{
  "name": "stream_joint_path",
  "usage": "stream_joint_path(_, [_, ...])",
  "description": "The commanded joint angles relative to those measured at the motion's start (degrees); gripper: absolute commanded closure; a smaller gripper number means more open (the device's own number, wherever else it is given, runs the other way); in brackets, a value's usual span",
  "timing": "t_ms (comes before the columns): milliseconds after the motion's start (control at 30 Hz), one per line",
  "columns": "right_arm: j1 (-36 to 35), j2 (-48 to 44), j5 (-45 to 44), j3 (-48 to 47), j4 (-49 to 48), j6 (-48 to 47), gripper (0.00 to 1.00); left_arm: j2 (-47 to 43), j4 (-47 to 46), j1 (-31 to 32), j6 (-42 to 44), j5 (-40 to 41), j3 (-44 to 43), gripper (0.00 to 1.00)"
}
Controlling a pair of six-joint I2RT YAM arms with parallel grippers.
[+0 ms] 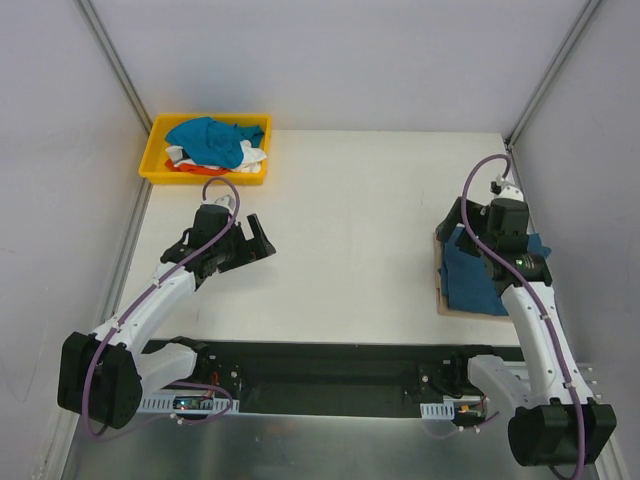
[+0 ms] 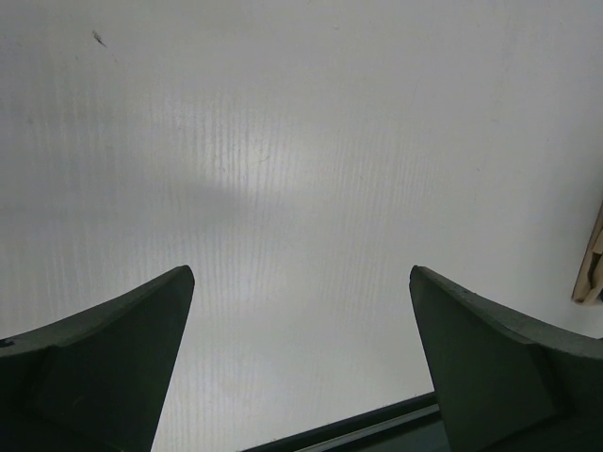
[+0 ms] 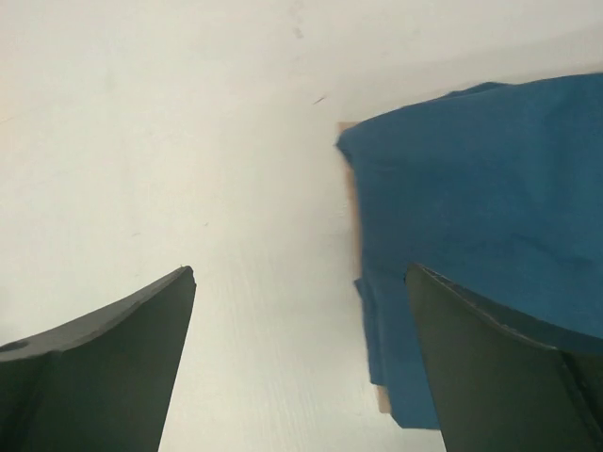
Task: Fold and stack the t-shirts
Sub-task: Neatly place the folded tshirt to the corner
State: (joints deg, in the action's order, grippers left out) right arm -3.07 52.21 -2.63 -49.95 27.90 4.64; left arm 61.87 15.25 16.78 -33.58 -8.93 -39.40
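Observation:
A folded dark teal-blue t-shirt (image 1: 468,278) lies on a folded tan-beige t-shirt (image 1: 441,298) at the right of the table. My right gripper (image 1: 461,222) hovers open and empty at the stack's far left corner. In the right wrist view (image 3: 300,273) the blue shirt (image 3: 471,207) lies under the right finger, and a tan edge (image 3: 356,221) peeks out beneath it. My left gripper (image 1: 260,240) is open and empty over bare table at the left; its wrist view (image 2: 301,273) shows mostly the table top. Bright blue (image 1: 210,140), white (image 1: 252,160) and orange-red (image 1: 190,167) shirts lie crumpled in a tray.
The yellow plastic tray (image 1: 156,150) stands at the table's far left corner. White walls and metal frame posts enclose the table on three sides. A black rail (image 1: 330,375) runs along the near edge between the arm bases. A tan edge (image 2: 592,273) shows at the right of the left wrist view.

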Motion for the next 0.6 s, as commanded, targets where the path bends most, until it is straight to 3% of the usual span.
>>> stream_joint_path(0, [-1.93, -1.14, 13.52, 5.65, -10.40, 0.10, 0.03, -1.92, -1.27, -0.43, 1.33, 2.94, -0.24, 0.01])
stream_joint_path(133, [-5.27, 0.96, 13.01, 9.87, -15.67, 1.51, 0.03, -3.33, -1.36, -0.43, 1.42, 4.27, 0.11, 0.01])
stream_joint_path(367, [-15.37, 5.97, 5.46, 10.93, -18.32, 0.80, 0.03, -5.35, -1.45, -0.43, 1.24, 6.64, -0.06, 0.01])
stream_joint_path(567, [-19.95, 8.43, 3.43, 11.28, -21.13, 0.63, 0.03, -7.20, -1.45, -0.43, -0.87, 7.43, 0.72, 0.01])
